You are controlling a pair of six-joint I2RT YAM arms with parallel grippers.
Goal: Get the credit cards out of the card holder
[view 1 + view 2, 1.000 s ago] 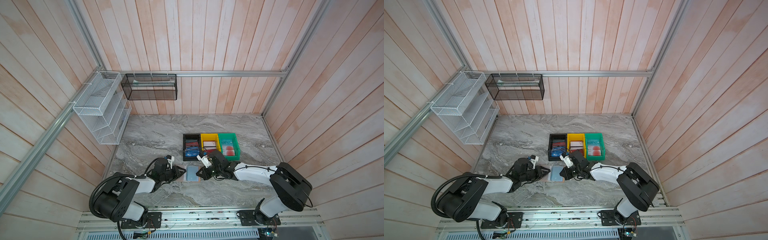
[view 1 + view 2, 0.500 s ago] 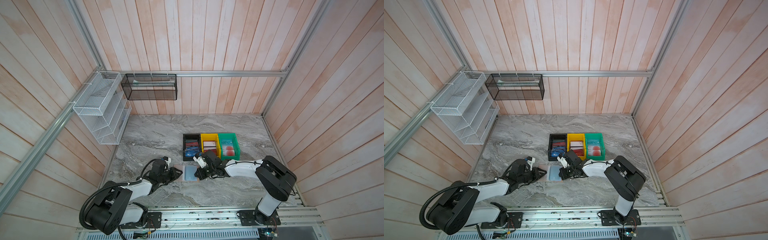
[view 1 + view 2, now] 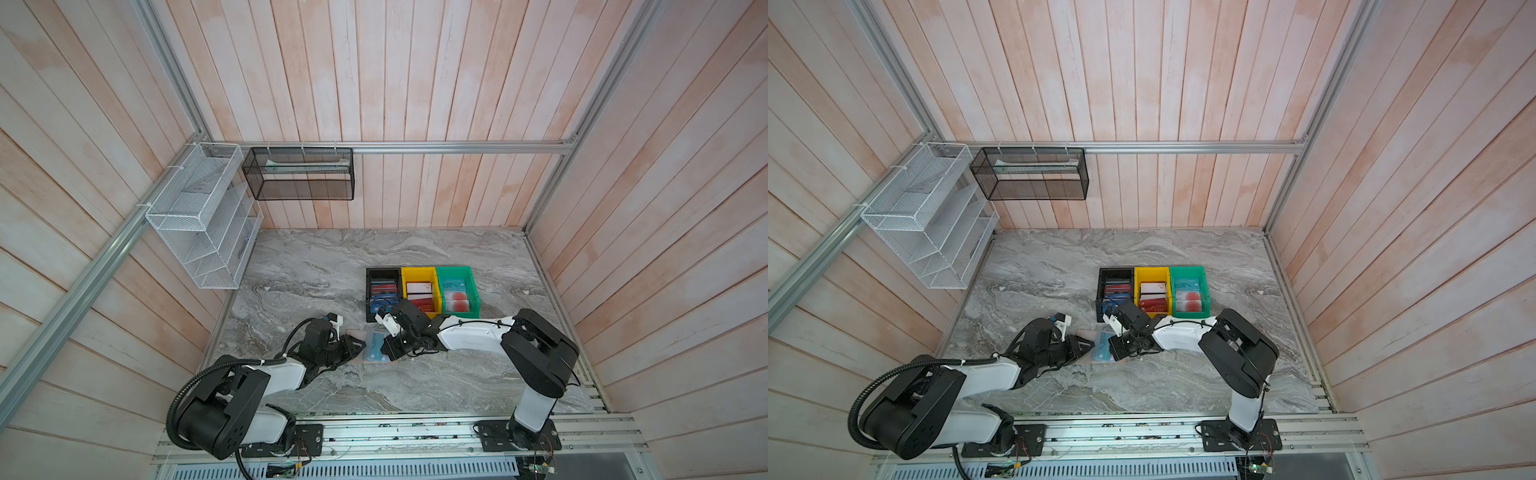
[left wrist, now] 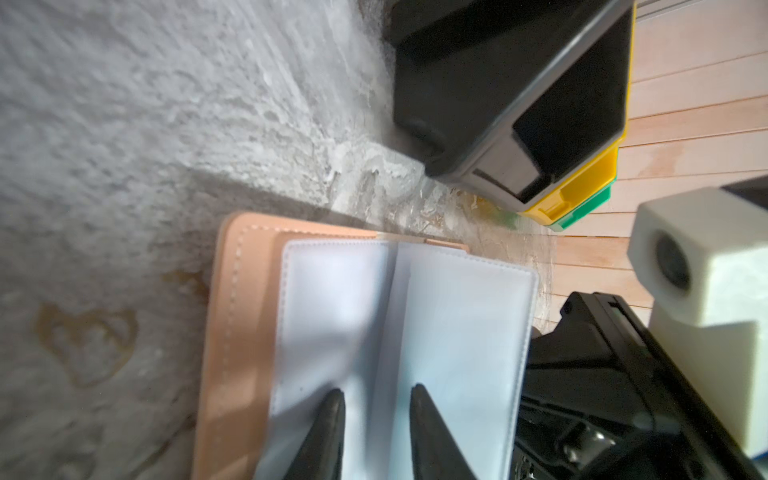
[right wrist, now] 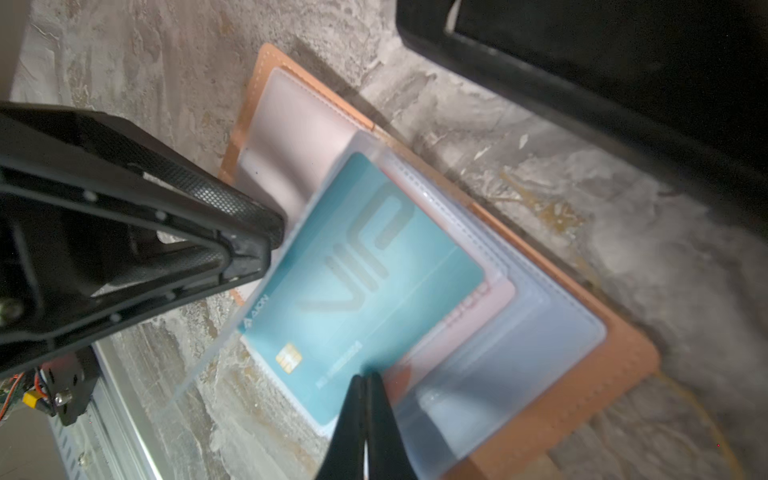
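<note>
Worktop [image 3: 311, 266] of grey marble, bearing the tan card holder [image 3: 365, 338] spread open low and centre in both top views, between the two arms and just below a row of black bin [image 3: 383, 270], yellow bin [image 3: 417, 270] and green bin [image 3: 455, 269]. Clear bluish sleeves [image 4: 457, 324] fanned across the tan cover, with a teal VIP card [image 5: 365, 270] face up among the topmost ones and a pale pink card [image 5: 494, 297] peeking out beneath it. At the holder's left side in the top views, left gripper [image 4: 376, 392] with jaws parted, both tips down on the clear sleeves, nothing pinched in the gap. At the holder's right side, right gripper [image 5: 365, 380] clenched tight, tips meeting at the teal card's edge; card nipped or not, cannot tell. More cards [image 3: 419, 291] stacked in all three bins: red and blue in black, pale and red in yellow, teal and red-circled in green.
</note>
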